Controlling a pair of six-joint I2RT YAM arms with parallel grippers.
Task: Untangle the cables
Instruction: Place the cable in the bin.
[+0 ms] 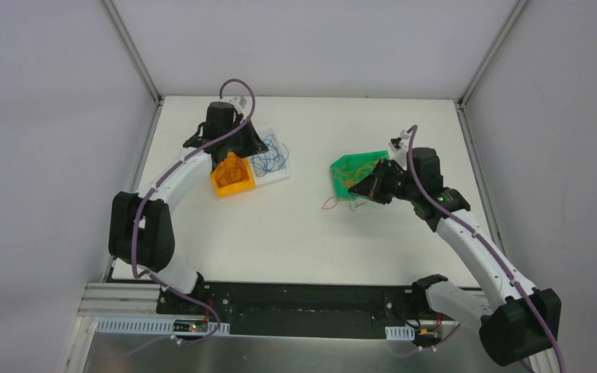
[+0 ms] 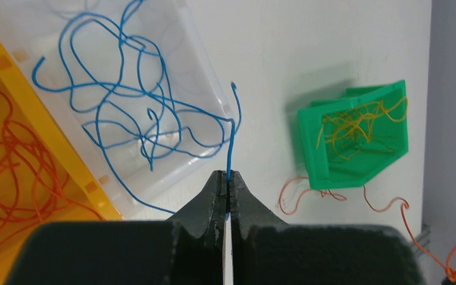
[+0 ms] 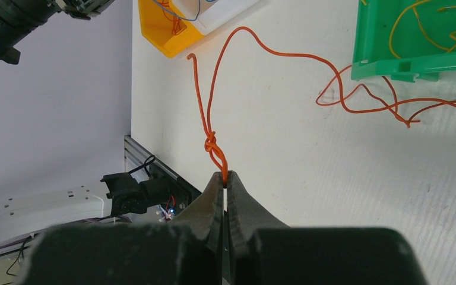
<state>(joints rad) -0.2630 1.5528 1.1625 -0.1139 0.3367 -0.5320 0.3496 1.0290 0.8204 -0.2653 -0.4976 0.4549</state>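
The left claw (image 2: 228, 177) is squeezed closed, pinching a blue cable (image 2: 230, 142) at the clear tray's (image 2: 209, 74) edge, near the table's (image 1: 280, 241) far left side. The right claw (image 3: 225, 176) is squeezed closed too, pinching a knotted orange cable (image 3: 212, 142) beside the green bin (image 3: 392, 62). Open white tabletop lies between the two.

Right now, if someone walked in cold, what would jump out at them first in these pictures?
Each gripper is pinching one thin wire: the left gripper holds a blue wire trailing out of the clear plastic tray, the right gripper a knotted orange wire across the white table. A bright green plastic tray of yellowish wires sits beside the right gripper.
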